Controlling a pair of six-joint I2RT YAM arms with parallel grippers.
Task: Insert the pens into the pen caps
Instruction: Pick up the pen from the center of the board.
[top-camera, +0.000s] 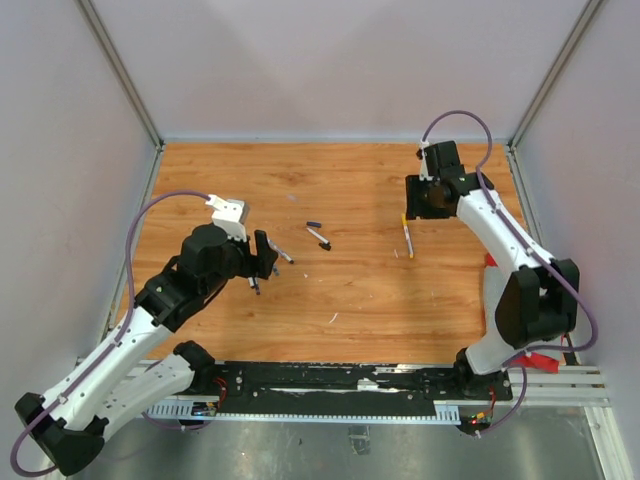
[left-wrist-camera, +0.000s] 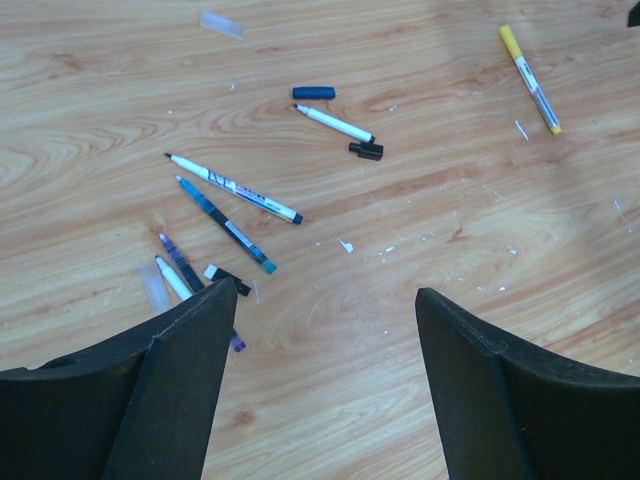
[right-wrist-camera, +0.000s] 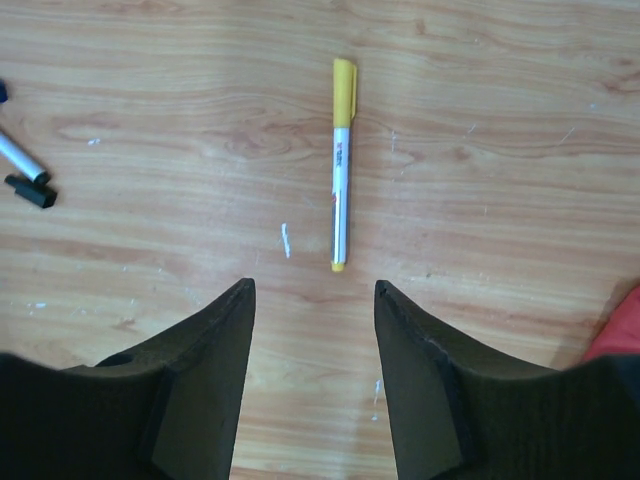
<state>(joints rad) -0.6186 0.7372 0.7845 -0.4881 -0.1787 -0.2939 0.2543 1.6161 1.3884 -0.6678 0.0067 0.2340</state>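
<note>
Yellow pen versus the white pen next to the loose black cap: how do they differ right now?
The yellow pen wears its yellow cap; the white pen shows a bare dark tip, with the black cap loose by its other end. The yellow pen lies alone to the right; the white pen lies in the middle near a dark blue cap. Both lie flat on the wooden table, held by nothing.

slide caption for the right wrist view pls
Right claw open over the wooden table, a yellow-capped pen lying just ahead of it
</note>
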